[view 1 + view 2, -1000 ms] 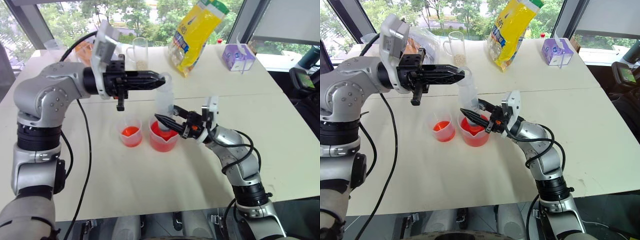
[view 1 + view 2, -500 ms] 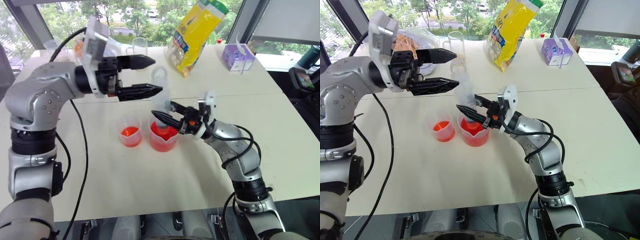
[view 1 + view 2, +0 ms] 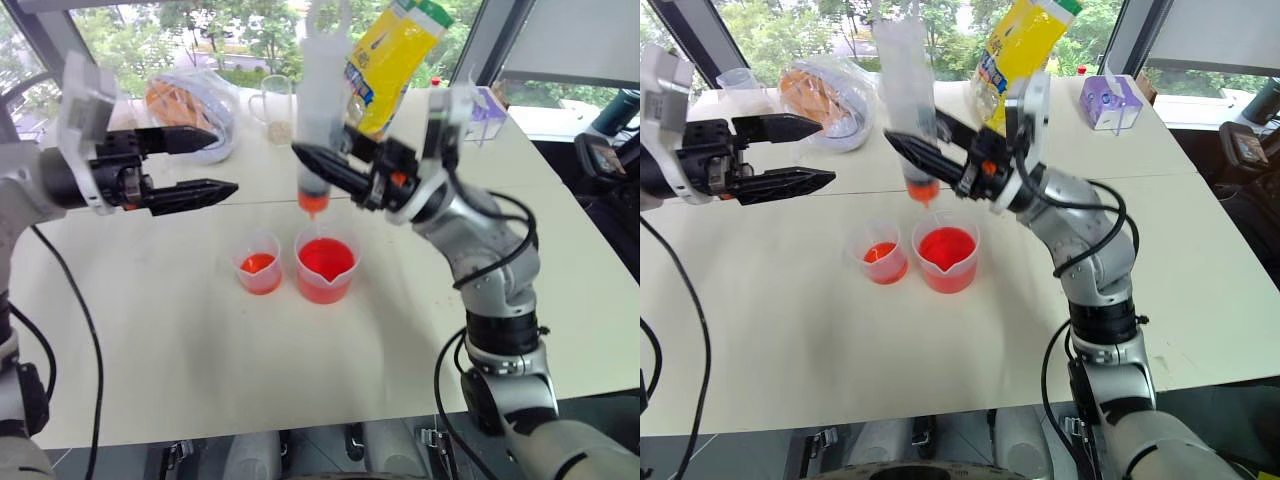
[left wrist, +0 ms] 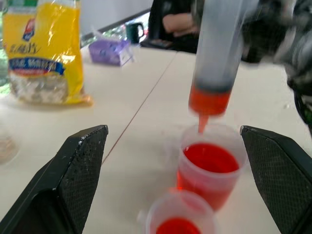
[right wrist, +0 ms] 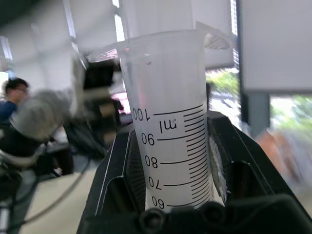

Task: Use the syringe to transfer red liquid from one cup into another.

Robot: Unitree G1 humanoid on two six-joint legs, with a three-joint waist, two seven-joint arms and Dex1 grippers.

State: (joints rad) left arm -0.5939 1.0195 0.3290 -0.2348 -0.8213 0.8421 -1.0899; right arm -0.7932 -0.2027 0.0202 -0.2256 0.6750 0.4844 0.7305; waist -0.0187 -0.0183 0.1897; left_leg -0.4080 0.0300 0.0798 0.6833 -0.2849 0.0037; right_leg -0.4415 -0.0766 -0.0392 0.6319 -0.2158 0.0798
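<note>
While our right pincer point(image 3: 315, 165) clamps the syringe point(image 3: 318, 110) upright above the spouted beaker point(image 3: 326, 268) mid-counter point(image 3: 300, 370), we see its clear barrel with black marks and red liquid point(image 4: 208, 101) pooled at its tip. Our left pincer point(image 3: 215, 160) gapes wide, apart.

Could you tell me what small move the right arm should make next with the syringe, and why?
Probably shift the syringe sideways over the narrower cup. The right gripper holds it lifted above the spouted beaker, its tip showing red liquid, and the left gripper stands open, off to the side.
</note>
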